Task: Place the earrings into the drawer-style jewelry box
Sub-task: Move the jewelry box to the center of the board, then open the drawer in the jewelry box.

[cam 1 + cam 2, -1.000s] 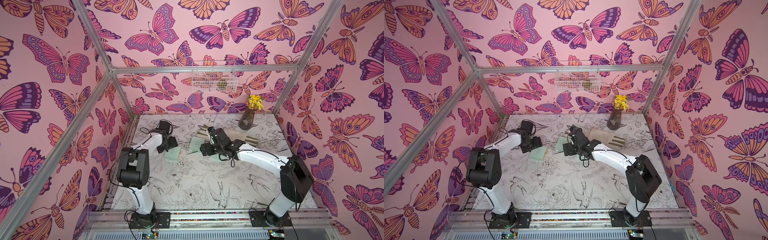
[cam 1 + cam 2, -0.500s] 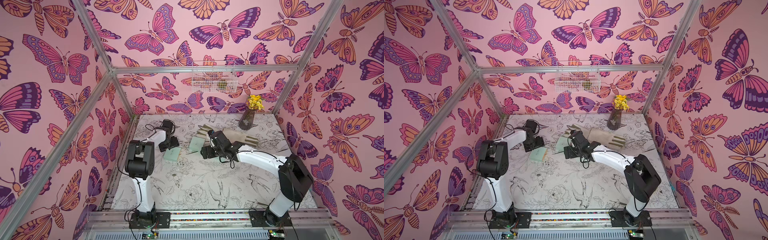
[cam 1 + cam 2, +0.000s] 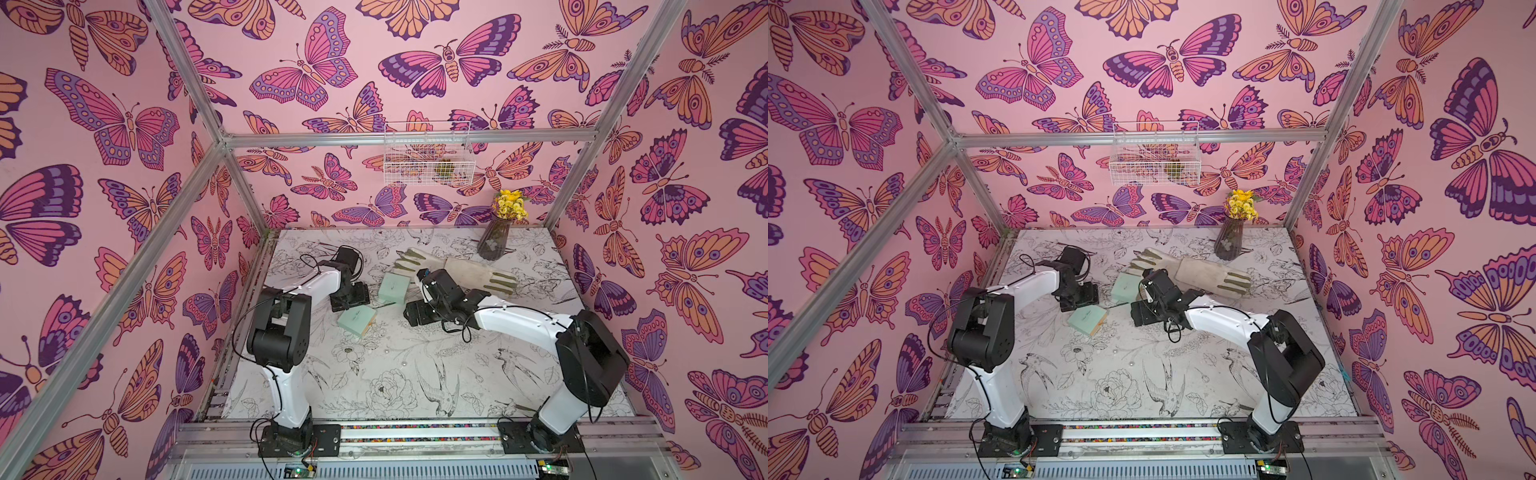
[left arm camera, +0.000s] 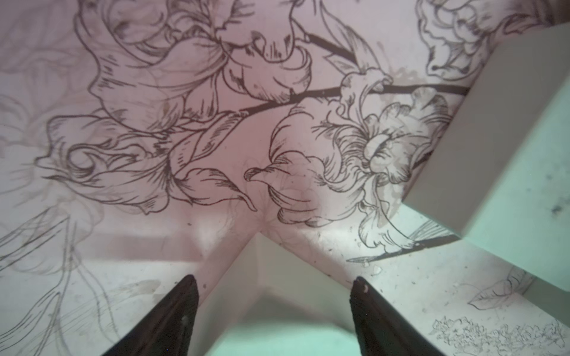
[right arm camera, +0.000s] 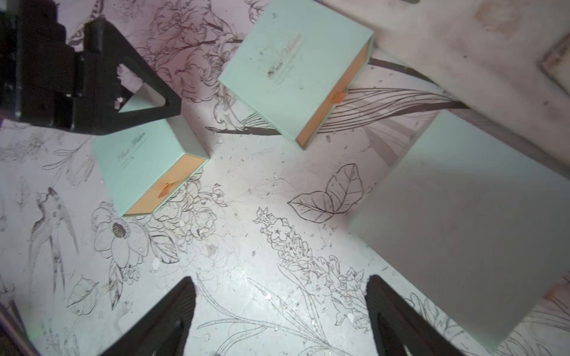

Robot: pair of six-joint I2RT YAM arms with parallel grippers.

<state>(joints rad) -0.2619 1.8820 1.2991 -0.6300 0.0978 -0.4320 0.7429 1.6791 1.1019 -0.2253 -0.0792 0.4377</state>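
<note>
Two pale specks [image 3: 386, 351] lie on the surface, nearer the arm bases than either jaws, too small to identify as earrings. The right jaws stand wide apart over bare surface, holding nothing. A blurred mint slab [image 5: 462, 222] sits just beside them, cut off. The left jaws are spread with a corner of the near jewelry box [image 5: 145, 166] between them; contact is unclear. Beyond lies the far jewelry box [image 5: 293, 61], drawer shut. The lid script is too faint to read.

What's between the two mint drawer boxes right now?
Nothing but bare printed table. The right wrist view shows the gap between the front box and the back box clearly; both top views agree.
</note>
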